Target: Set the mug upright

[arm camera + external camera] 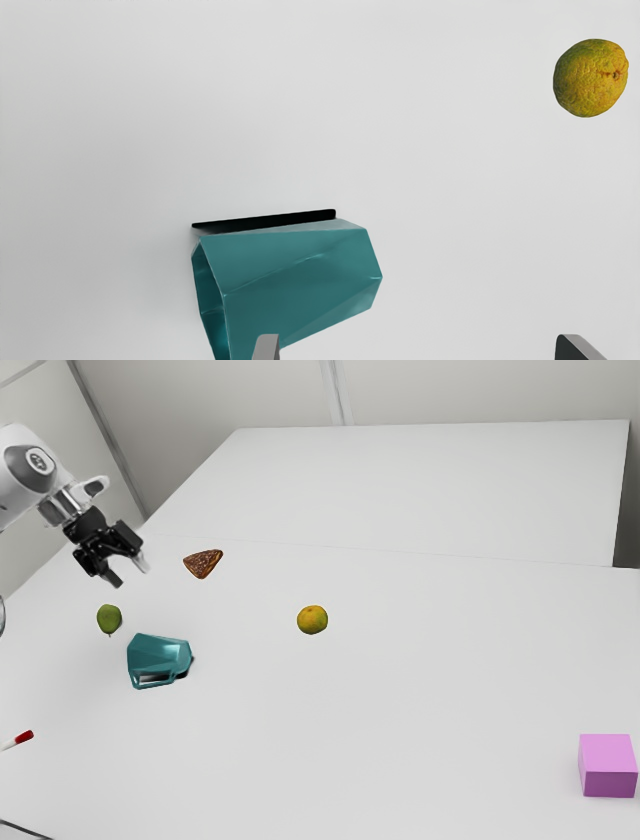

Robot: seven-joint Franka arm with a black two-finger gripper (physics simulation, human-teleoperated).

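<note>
The white Franka arm (12, 485) comes in from the exterior view's left, with a round cap (40, 458) on its last big joint. From there the grey wrist (62, 505) slopes downward, toward the exterior view's right. The black two-finger gripper (129, 573) hangs at a slant at the end of it, raised in the air. Its jaws stand well apart (quite a generous gap, really), their tips pale grey.
</note>
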